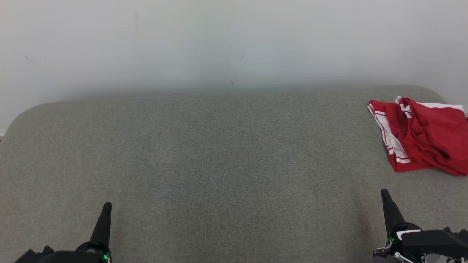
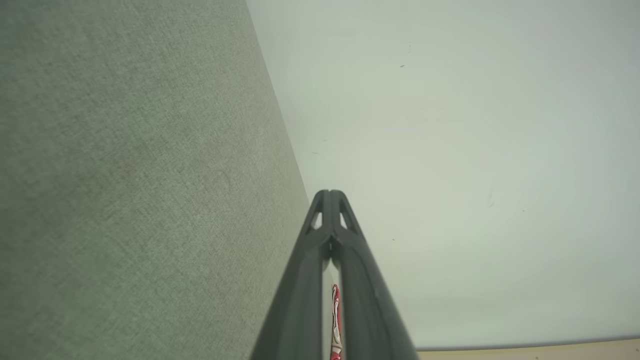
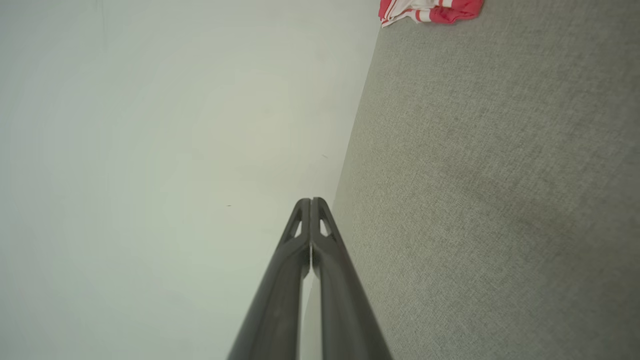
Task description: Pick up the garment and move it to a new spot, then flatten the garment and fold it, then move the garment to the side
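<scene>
The garment (image 1: 424, 135) is red with white stripes and lies crumpled at the far right of the grey fabric surface (image 1: 219, 157); part of it runs past the head view's right edge. The right wrist view catches the garment (image 3: 430, 10) at its top edge, and a sliver of the garment (image 2: 335, 320) peeks between the fingers in the left wrist view. My left gripper (image 1: 106, 205) rests at the lower left, shut and holding nothing. My right gripper (image 1: 384, 192) sits at the lower right, shut and holding nothing, a good way short of the garment.
A pale wall (image 1: 234, 44) rises directly behind the grey surface. The surface has rounded back corners, and its left corner (image 1: 22, 117) falls away near the view's edge. Bare grey fabric stretches between the two grippers.
</scene>
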Robot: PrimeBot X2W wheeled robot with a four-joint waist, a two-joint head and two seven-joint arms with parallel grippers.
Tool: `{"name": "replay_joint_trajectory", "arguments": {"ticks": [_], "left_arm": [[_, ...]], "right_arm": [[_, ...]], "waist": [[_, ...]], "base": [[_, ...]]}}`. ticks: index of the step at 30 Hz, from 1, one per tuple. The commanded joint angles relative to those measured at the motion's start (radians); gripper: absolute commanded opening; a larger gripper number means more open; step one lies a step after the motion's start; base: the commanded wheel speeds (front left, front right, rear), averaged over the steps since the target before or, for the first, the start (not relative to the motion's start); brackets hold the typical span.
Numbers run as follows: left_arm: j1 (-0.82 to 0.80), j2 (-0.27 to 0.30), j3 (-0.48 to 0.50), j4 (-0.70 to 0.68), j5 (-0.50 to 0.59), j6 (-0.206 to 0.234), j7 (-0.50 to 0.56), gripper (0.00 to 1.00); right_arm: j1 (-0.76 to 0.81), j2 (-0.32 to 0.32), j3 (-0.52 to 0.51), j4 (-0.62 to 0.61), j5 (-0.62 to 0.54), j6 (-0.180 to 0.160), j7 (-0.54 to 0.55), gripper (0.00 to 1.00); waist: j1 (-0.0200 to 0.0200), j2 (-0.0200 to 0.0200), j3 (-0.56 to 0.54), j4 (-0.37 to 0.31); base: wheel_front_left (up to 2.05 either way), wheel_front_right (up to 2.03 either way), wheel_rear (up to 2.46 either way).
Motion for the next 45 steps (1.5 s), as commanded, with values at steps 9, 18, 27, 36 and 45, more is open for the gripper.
{"name": "replay_joint_trajectory", "arguments": {"ticks": [9, 18, 27, 36, 45], "left_arm": [[-0.023, -0.001, 0.006, 0.001, -0.082, -0.007, 0.024, 0.0], [-0.03, -0.002, 0.009, 0.004, -0.146, -0.01, 0.04, 0.0], [-0.036, -0.003, 0.012, 0.007, -0.197, -0.009, 0.054, 0.0], [-0.035, -0.003, 0.012, 0.007, -0.198, -0.008, 0.054, 0.0], [-0.035, -0.003, 0.011, 0.007, -0.198, -0.008, 0.054, 0.0]], "right_arm": [[-0.019, 0.004, -0.011, -0.007, 0.081, -0.002, 0.019, 0.0], [-0.023, 0.006, -0.018, -0.007, 0.143, -0.002, 0.035, 0.0], [-0.028, 0.009, -0.023, -0.007, 0.197, -0.002, 0.047, 0.0], [-0.028, 0.009, -0.023, -0.007, 0.195, -0.002, 0.047, 0.0], [-0.028, 0.008, -0.023, -0.007, 0.195, -0.002, 0.047, 0.0]], "waist": [[0.0, -0.0001, 0.003, -0.002], [0.0, -0.0001, 0.005, -0.004], [0.0, -0.0001, 0.007, -0.005], [0.0, -0.0001, 0.007, -0.005], [0.0, -0.0001, 0.007, -0.005]], "base": [[0.0, 0.0, 0.0], [0.0, 0.0, 0.0], [0.0, 0.0, 0.0], [0.0, 0.0, 0.0], [0.0, 0.0, 0.0]]}}
